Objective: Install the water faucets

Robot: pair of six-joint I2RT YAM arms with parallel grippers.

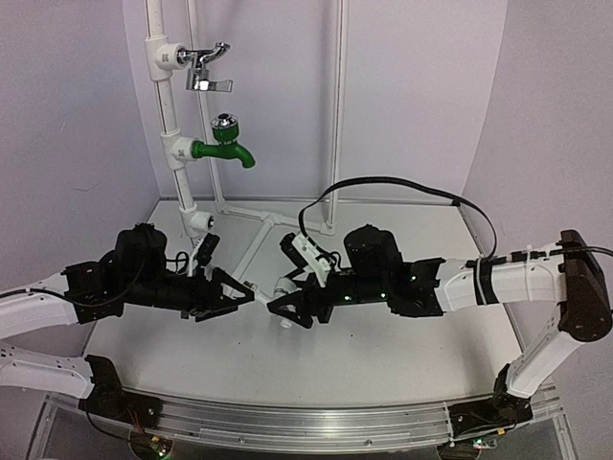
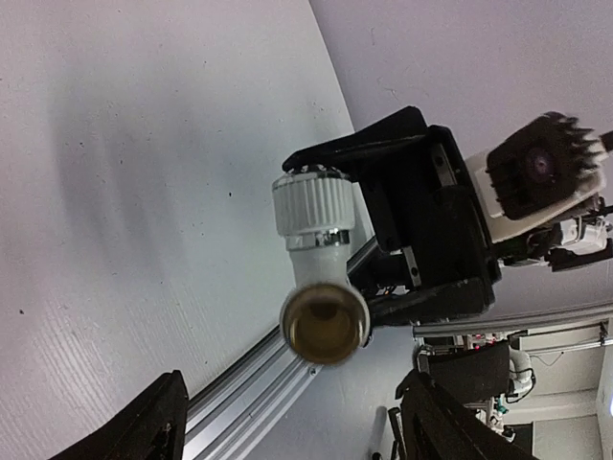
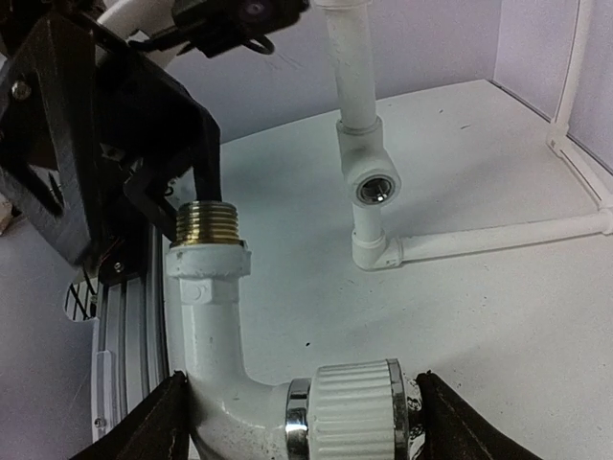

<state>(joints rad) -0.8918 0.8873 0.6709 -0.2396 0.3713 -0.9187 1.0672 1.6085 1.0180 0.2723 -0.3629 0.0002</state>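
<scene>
At the far left, a white pipe frame [image 1: 168, 105] stands upright at the back of the tabletop [image 1: 383, 374]. It carries an all-chrome lever tap [image 1: 206, 67] near its top and a green tap [image 1: 222, 149] below that. Lower still, just above the tabletop, is a white tee fitting [image 1: 198, 222] whose threaded mouth is bare.

In front of that fitting the left claw [image 1: 239, 299] reaches in from the left. Its fingers are spread wide with nothing between them, and its tips sit just beside the other claw.

Next comes the water faucet [image 3: 211, 326], a white elbow with a brass threaded end and a ribbed white knob ringed in chrome. It is off the tabletop, near the middle and ahead of the pipe frame. Its brass end points toward the left claw's camera.

The right claw [image 1: 285, 307] reaches in from the right and is clamped on the faucet at the knob end, one finger on each side.
</scene>
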